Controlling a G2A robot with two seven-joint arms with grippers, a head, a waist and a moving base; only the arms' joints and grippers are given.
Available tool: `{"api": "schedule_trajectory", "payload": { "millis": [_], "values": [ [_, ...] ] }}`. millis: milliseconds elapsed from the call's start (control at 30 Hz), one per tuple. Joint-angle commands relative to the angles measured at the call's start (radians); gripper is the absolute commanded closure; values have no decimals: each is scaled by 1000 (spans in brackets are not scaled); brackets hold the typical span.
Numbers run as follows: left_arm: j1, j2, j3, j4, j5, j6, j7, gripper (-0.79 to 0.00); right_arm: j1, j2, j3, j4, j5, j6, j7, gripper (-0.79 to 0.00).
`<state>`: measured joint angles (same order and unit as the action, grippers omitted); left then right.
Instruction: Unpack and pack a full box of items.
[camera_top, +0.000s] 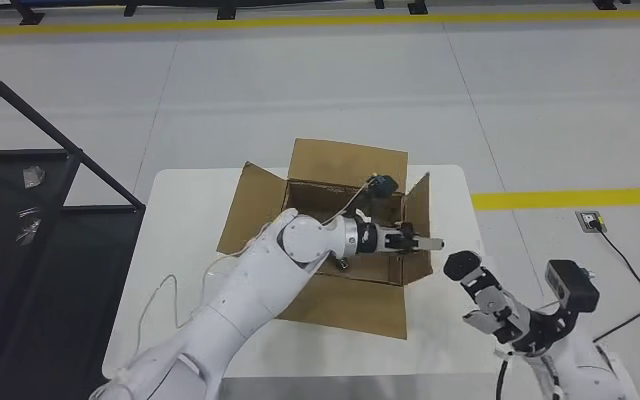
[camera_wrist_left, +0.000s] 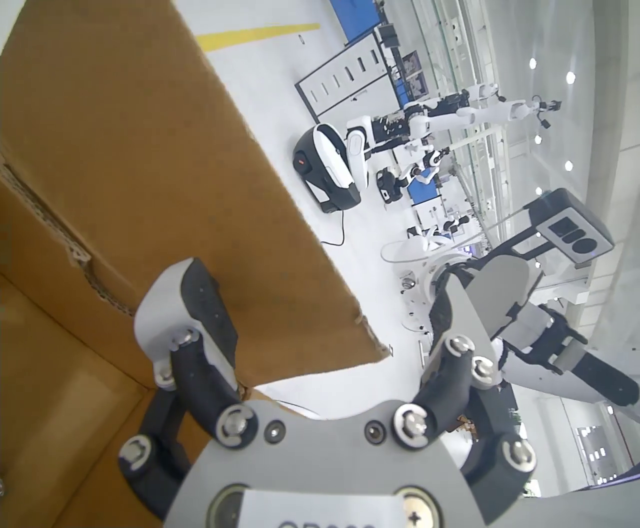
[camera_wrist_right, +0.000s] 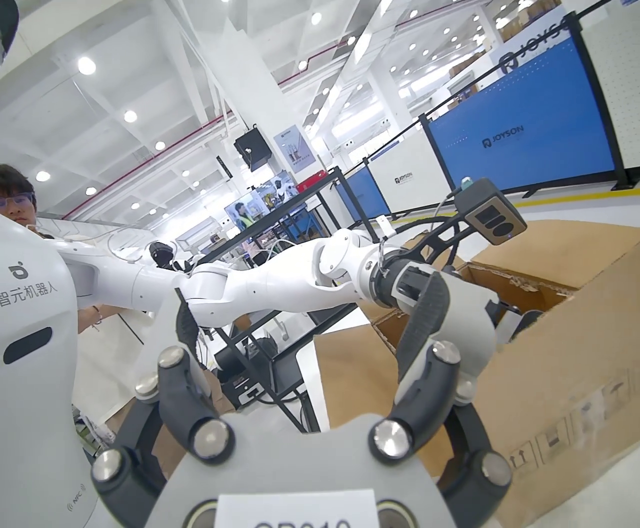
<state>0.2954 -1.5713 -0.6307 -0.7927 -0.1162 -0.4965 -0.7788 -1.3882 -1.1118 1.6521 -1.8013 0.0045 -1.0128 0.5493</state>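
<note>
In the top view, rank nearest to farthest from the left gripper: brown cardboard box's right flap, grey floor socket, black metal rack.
1. Brown cardboard flap, beside the left gripper.
2. Grey floor socket, on the floor, right.
3. Black metal rack, far left.

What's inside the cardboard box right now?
Bare cardboard walls show inside the box, and the left claw stands open at its right flap. The left arm lies across the opening and covers part of the floor, but a small dark item can be seen beside it.

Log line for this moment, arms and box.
left end effector: open, at box flap | right end effector: open, empty, beside box | box: flaps open
</note>
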Motion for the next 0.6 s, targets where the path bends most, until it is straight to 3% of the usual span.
{"api": "schedule_trajectory", "payload": {
  "millis": [0, 267, 567],
  "values": [
    [-14, -23, 23, 33, -3, -5, 16, -785, -23, 1, 19, -8, -3, 1, -20, -785],
    [-51, -106, 82, 165, -17, 13, 64, -785, -123, -3, 109, -54, -35, 1, -162, -785],
    [-90, -187, 141, 282, 65, 83, 132, -785, -173, -4, 127, -74, -82, 1, -226, -785]
  ]
}}
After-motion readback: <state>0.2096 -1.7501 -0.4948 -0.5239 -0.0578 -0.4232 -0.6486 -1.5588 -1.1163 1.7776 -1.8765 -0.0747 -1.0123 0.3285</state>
